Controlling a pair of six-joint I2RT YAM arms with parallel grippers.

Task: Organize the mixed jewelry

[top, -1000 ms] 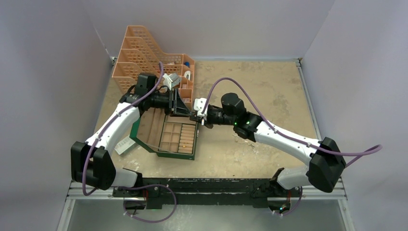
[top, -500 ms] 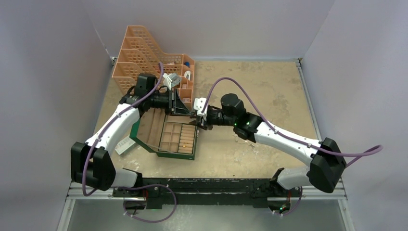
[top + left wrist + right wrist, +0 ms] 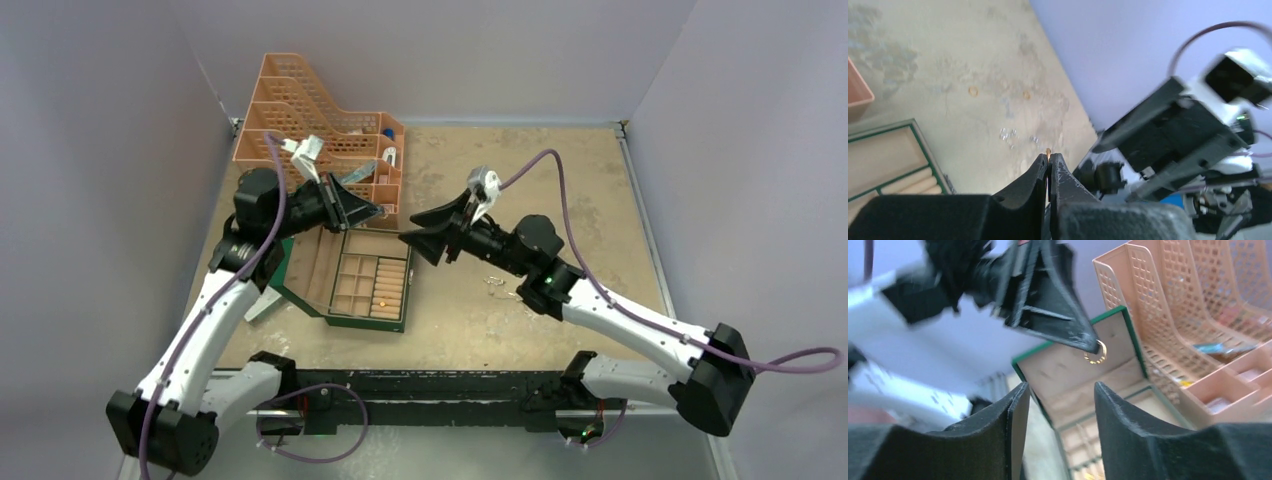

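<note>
Above the table, by the open green jewelry box, a thin gold ring is pinched in the closed left gripper; the right gripper is spread wide, with nothing held

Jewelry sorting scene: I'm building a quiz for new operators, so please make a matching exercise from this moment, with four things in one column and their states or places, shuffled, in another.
Things
1. left claw
2. right claw
3. green box
4. silvery chain pieces

States or places
A. loose on the table
B. open, nothing between its fingers
C. lid up, compartments showing
D. shut on a gold ring

Pairs: 1-D, 2-B, 3-C, 4-A
</note>
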